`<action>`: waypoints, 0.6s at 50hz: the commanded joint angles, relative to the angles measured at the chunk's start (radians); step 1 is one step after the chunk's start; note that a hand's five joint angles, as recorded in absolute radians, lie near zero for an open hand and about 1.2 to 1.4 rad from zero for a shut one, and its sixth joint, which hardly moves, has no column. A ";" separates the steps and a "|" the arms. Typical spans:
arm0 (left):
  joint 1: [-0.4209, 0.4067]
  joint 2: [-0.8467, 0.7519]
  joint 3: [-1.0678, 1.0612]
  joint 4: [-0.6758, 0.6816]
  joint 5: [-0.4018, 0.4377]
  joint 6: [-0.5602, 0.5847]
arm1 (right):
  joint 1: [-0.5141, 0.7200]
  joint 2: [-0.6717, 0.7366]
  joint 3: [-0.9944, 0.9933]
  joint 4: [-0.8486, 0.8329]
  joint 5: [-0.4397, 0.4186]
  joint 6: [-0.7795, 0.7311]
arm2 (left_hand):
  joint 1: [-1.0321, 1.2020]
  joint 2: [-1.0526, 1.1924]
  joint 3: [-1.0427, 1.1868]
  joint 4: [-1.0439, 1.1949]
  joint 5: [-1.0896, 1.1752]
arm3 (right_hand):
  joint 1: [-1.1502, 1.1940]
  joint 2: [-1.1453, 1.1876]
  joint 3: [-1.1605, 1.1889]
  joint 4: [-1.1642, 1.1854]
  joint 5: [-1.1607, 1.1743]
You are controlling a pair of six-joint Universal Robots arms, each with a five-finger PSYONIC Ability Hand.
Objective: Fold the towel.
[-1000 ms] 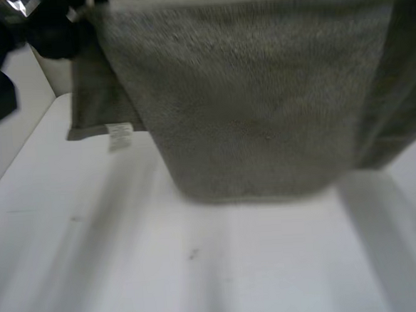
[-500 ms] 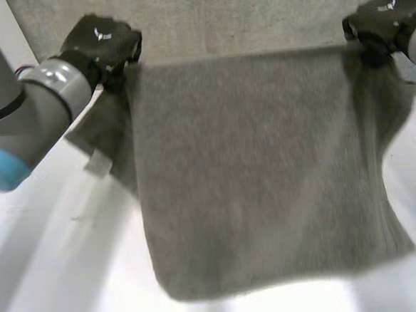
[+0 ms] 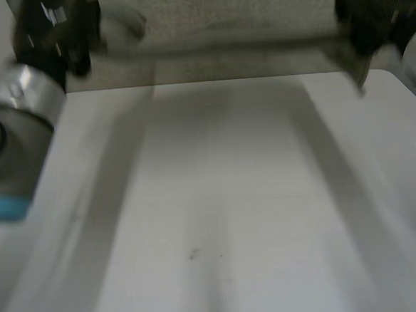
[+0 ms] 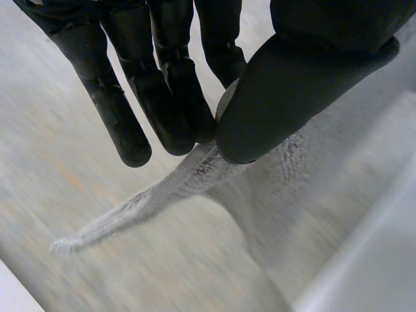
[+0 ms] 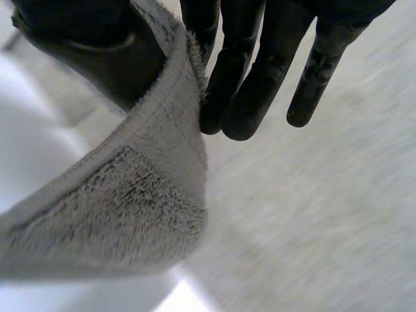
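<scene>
The grey towel is stretched between my two hands at the far end of the white table. My left hand holds its left end and my right hand its right end, with a taut edge running between them. In the left wrist view the thumb of my left hand and its fingers pinch a corner of the towel. In the right wrist view my right hand pinches a folded towel edge between thumb and fingers.
The table top runs from the towel towards me, with a small dark speck on it. My left arm stands along the table's left side.
The towel hung down in front of the head camera; both hands have carried it away to the table's far end, uncovering the near table top.
</scene>
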 commanded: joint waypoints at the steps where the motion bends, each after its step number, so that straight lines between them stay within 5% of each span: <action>1: 0.007 -0.016 -0.262 0.009 0.005 0.029 | 0.003 0.049 0.315 -0.050 -0.051 -0.104 | 0.190 0.178 0.179 0.177 0.184 | 0.057 0.072 0.079 0.925 0.039; 15: -0.003 -0.197 -0.460 0.079 0.009 0.121 | -0.008 0.143 0.525 -0.136 -0.048 -0.123 | 0.190 0.178 0.179 0.177 0.184 | 0.057 0.072 0.079 0.925 0.039; 17: -0.003 -0.186 -0.458 0.084 0.012 0.121 | -0.008 0.125 0.529 -0.139 -0.052 -0.117 | -0.285 -0.298 -0.297 -0.299 -0.292 | 0.057 0.072 0.079 0.925 0.039; 20: 0.000 -0.179 -0.455 0.093 0.011 0.121 | -0.009 0.085 0.542 -0.146 -0.054 -0.111 | -0.615 -0.628 -0.627 -0.629 -0.622 | 0.057 0.072 0.079 0.925 0.039; 30: 0.006 -0.195 -0.472 0.165 0.014 0.114 | -0.040 0.074 0.563 -0.169 -0.054 -0.092 | -0.687 -0.700 -0.698 -0.700 -0.694 | 0.057 0.072 0.079 0.925 0.039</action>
